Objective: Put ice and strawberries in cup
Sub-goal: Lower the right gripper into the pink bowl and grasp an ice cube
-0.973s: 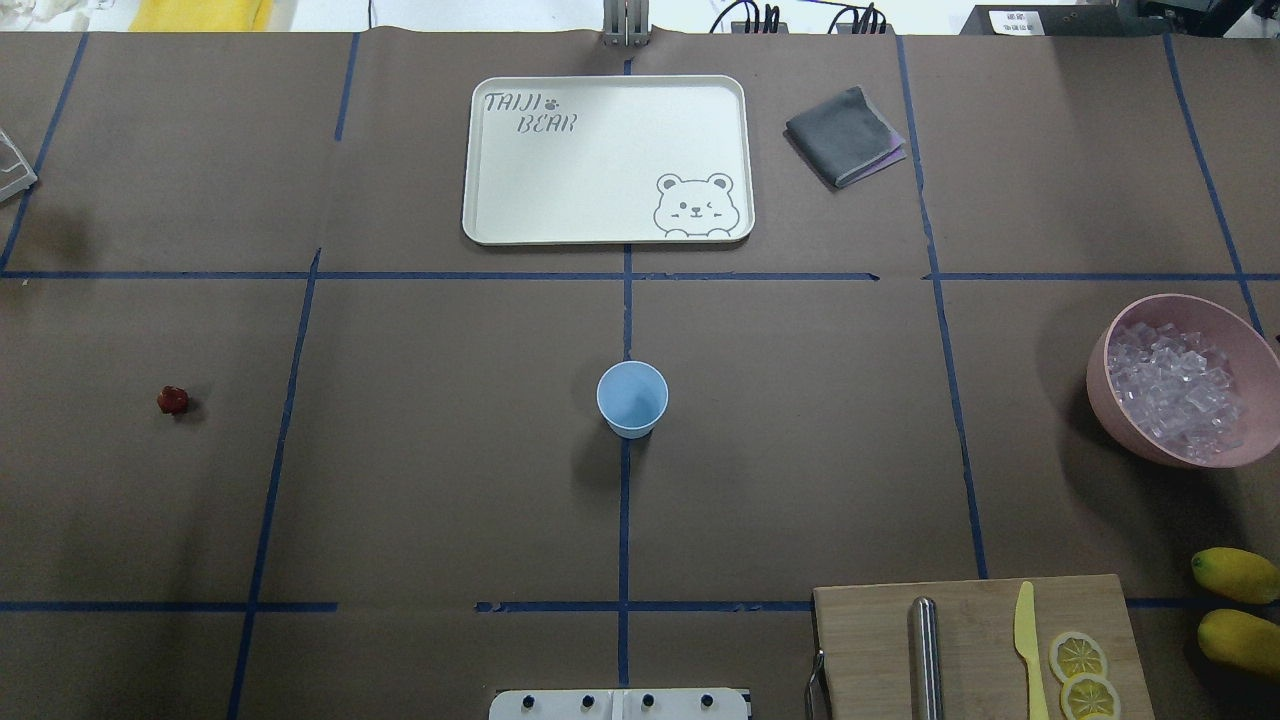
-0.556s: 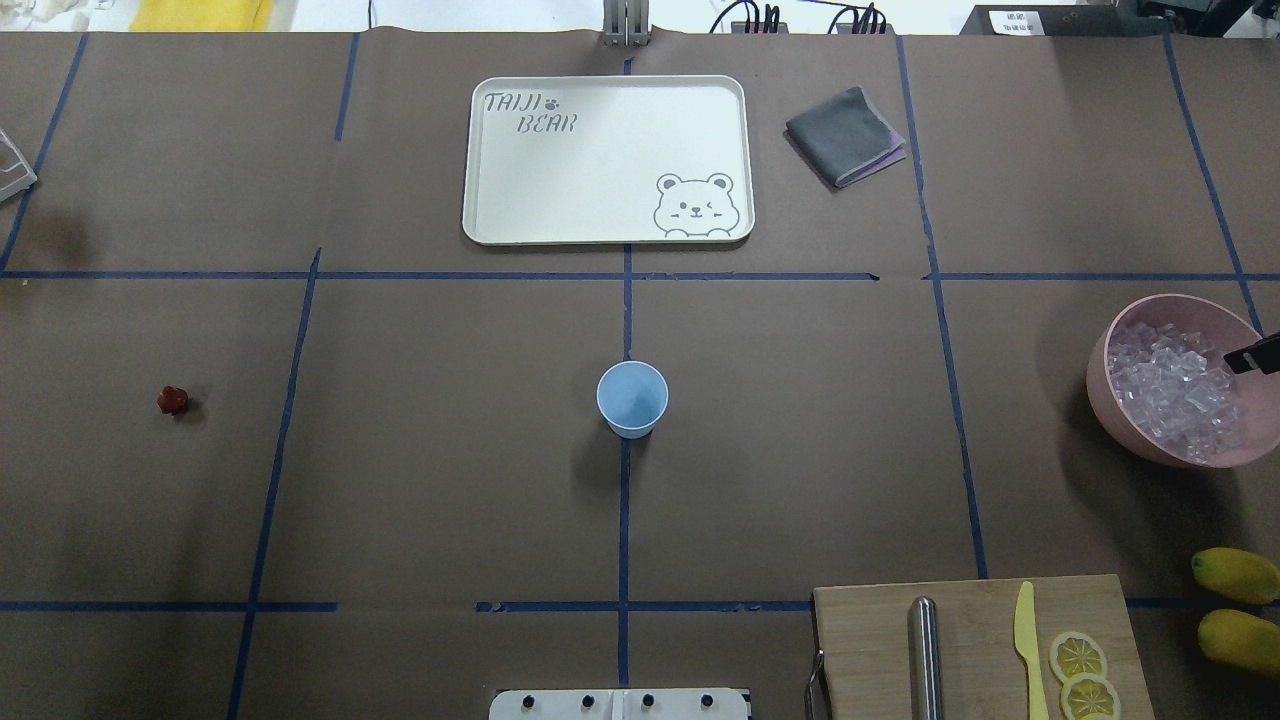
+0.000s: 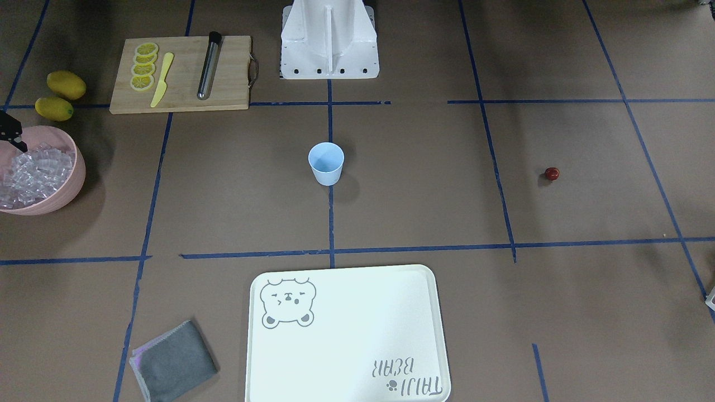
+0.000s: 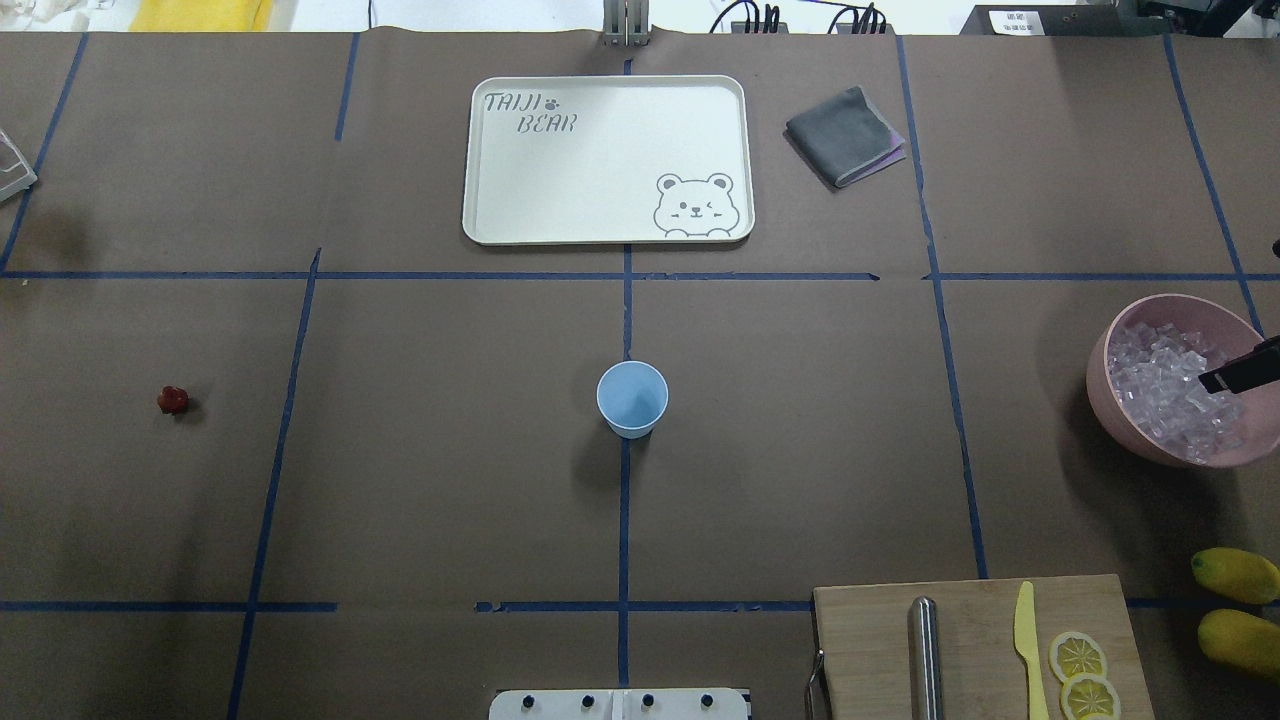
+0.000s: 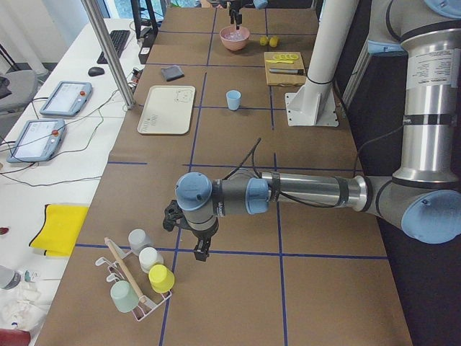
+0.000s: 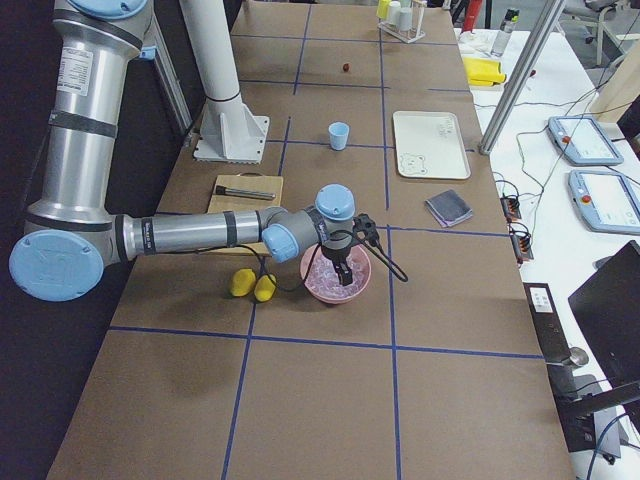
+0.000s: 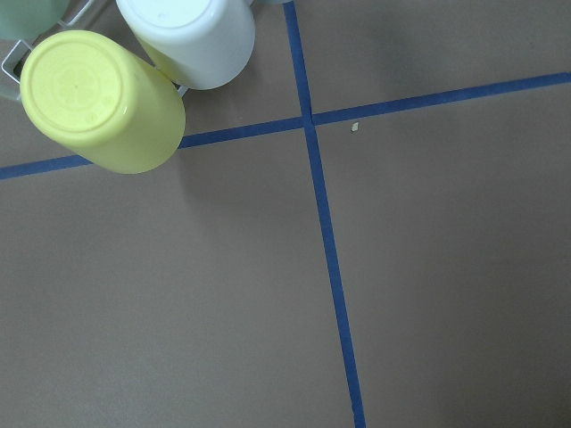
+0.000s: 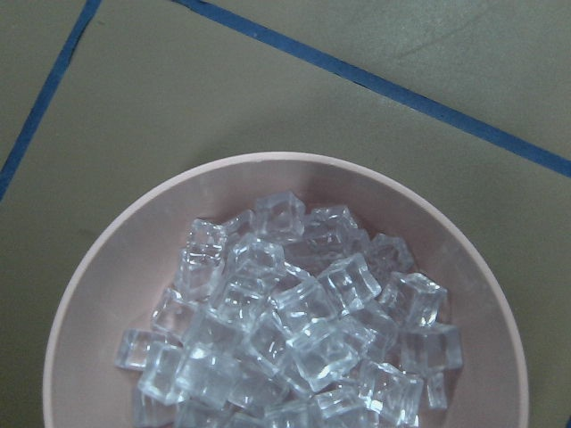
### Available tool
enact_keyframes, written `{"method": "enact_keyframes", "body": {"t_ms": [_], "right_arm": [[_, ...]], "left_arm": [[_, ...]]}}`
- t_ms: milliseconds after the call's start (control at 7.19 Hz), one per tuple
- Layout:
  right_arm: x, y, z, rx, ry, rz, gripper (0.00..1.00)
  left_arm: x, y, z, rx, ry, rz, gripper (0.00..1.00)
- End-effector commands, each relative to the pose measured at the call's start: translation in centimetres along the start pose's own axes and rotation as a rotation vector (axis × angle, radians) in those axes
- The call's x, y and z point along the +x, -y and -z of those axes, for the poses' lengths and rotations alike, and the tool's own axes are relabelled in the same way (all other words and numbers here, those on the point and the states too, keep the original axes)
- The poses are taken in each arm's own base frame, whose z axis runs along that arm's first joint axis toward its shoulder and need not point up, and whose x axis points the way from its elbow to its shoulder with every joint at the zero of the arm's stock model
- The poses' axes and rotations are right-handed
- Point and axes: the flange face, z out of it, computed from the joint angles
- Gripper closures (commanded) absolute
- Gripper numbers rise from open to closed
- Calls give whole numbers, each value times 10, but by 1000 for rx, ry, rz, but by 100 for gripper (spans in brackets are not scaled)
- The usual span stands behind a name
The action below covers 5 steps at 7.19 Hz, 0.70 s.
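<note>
Brown-papered bench [image 4: 450, 480]: my right end effector [image 4: 1225, 378], whose opening I cannot tell, hangs over clear ice cubes [image 4: 1160, 385] in a pink bowl [image 4: 1112, 422]; slick cubes might slip before reaching the distant pale-blue plastic cup [image 4: 632, 398].

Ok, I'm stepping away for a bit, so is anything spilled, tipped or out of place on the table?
Nothing stands out. The cup stands upright and empty, the ice is piled inside the bowl with none seen spilled beside it, and the strawberry lies alone on the table.
</note>
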Motion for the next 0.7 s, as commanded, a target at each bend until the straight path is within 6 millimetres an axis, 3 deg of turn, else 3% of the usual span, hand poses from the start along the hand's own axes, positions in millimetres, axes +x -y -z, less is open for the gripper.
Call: {"method": "enact_keyframes", "body": {"t_ms": [0,278,556], "right_arm": [[-5,-2,-10,-21,-2,7,2],[-8,-5,-30,-62,5,18,3],[-9,-7,-31,-68,9,18,7]], "left_arm": [[0,0,1,1,0,1,0],[0,0,0,0,0,1,0],[-1,0,-1,-1,0,3,0]]}}
